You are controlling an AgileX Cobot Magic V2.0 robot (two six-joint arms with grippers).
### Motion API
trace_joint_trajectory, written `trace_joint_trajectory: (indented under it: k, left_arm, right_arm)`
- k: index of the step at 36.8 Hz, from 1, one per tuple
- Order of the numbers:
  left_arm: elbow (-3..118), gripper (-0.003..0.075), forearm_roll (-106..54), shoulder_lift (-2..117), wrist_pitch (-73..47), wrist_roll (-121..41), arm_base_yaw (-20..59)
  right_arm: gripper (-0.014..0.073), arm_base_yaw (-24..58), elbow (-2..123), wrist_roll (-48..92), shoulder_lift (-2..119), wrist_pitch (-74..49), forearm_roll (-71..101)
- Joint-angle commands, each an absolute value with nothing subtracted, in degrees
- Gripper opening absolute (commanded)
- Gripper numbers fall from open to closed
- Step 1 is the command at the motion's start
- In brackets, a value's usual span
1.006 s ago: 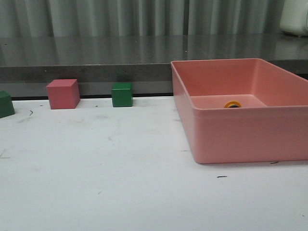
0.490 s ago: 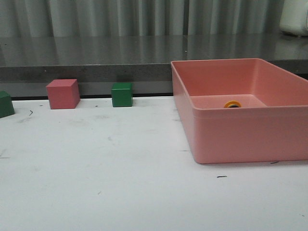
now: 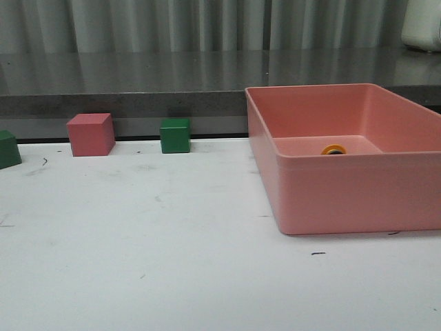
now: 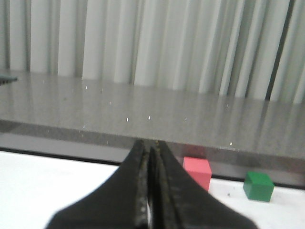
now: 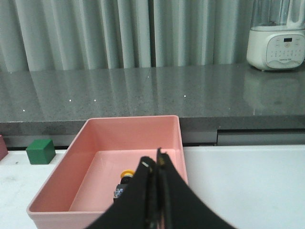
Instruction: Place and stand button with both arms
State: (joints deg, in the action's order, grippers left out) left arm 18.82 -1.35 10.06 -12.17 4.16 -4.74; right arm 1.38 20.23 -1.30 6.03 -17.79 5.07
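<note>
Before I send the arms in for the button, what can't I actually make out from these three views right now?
- Button, front view: only its yellow cap shows over the pink bin wall, so upright or lying can't be told.
- Button, right wrist view: partly covered by the right claw; its base is unclear.
- Both arms: absent from the front view.
- Left green cube, front view: cut off by the picture's edge.
- Left claw: closed fingers fill the lower picture and hide the table beyond.

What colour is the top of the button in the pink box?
Yellow. The button shows best in the right wrist view.
</note>
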Motion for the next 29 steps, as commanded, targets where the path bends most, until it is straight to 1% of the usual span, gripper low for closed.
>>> trace_joint_trajectory:
  k: [1, 4, 6, 12, 14, 16, 17, 19, 20, 21, 22, 23, 24, 26, 29]
  left_arm:
    - [23.57, -0.002, -0.59, 17.29, -11.13, 4.02, -4.92]
    - [25.32, -0.002, -0.38, 22.26, -11.02, 4.02, -4.82]
    - [25.72, -0.002, -0.38, 22.97, -10.88, 4.02, -4.82]
    - [25.72, -0.0015, -0.38, 22.97, -10.77, 4.02, -4.82]
    - [25.72, 0.003, -0.38, 22.97, -10.92, 4.02, -4.82]
    - [25.72, 0.0131, -0.38, 22.97, -10.92, 4.02, -4.82]
    - [25.72, 0.0198, -0.38, 22.97, -10.92, 4.02, -4.82]
    - [25.72, 0.0383, -0.38, 22.97, -10.92, 4.02, -4.82]
    - [25.72, 0.0459, -0.38, 22.97, -10.92, 4.02, -4.82]
    - [25.72, 0.0526, -0.38, 22.97, -10.92, 4.02, -4.82]
    - [25.72, 0.058, -0.38, 22.97, -10.92, 4.02, -4.82]
    - [25.72, 0.0627, -0.38, 22.97, -10.92, 4.02, -4.82]
    - [25.72, 0.0655, -0.38, 22.97, -10.92, 4.02, -4.82]
    - [25.72, 0.0665, -0.38, 22.97, -10.92, 4.02, -4.82]
    - [25.72, 0.0663, -0.38, 22.97, -10.92, 4.02, -4.82]
  right_arm:
    - [-0.0066, 1.17, 27.08, -0.93, 13.35, -18.46, 5.12]
    - [-0.0066, 1.17, 31.56, -0.93, 19.31, -22.59, 5.12]
    - [-0.0066, 1.17, 32.91, -0.93, 21.28, -23.7, 5.12]
    - [-0.0066, 1.17, 33.12, -0.93, 22.16, -23.4, 5.12]
    - [-0.0062, 1.17, 33.12, -0.93, 22.16, -23.41, 5.06]
    - [-0.0032, 1.17, 33.12, -0.93, 22.16, -23.41, 5.06]
    - [-0.0005, 1.17, 33.12, -0.93, 22.16, -23.41, 5.06]
    - [0.0118, 1.17, 33.12, -0.93, 22.16, -23.28, 5.02]
    - [0.0185, 1.17, 33.12, -0.93, 22.16, -23.29, 4.95]
    - [0.0258, 1.17, 33.12, -0.93, 22.16, -23.29, 4.89]
    - [0.0369, 1.17, 33.12, -0.93, 22.16, -23.29, 4.89]
    - [0.0446, 1.17, 33.12, -0.93, 22.16, -23.29, 4.89]
    - [0.0516, 1.17, 33.12, -0.93, 22.16, -23.29, 4.89]
    - [0.0657, 1.17, 33.12, -0.93, 22.16, -23.29, 4.89]
    - [0.0646, 1.17, 33.12, -0.93, 22.16, -23.13, 4.89]
